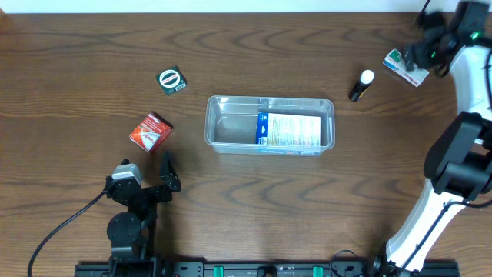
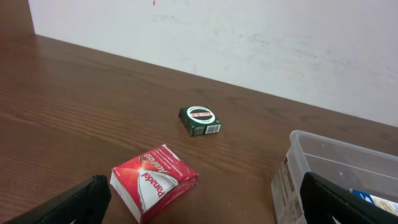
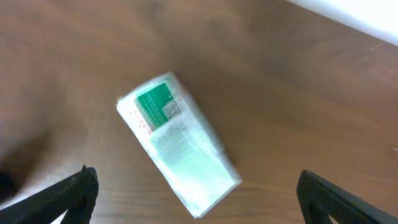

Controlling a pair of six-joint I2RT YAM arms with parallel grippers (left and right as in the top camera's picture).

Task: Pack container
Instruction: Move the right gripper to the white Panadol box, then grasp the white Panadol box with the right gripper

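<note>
Left pincer (image 2: 202, 186) released, empty, red cardboard carton (image 2: 154, 180) just ahead. Clear rectangular plastic container (image 1: 209, 123) to its right. Right pincer (image 3: 196, 179) spread wide above green-white wrapped packet (image 3: 177, 146): pick step, I reckon. Next: descend, clench, carry to container.

I see the container (image 1: 231, 127): clear plastic rect. tub w/ rounded corners and a rim, upright on the table (image 1: 77, 115), open top, long side running left-right. It sits fwd and right of my left end effector (image 1: 171, 173), apart from it. A white/blue box (image 1: 289, 130) lies flat in its right half.
</note>
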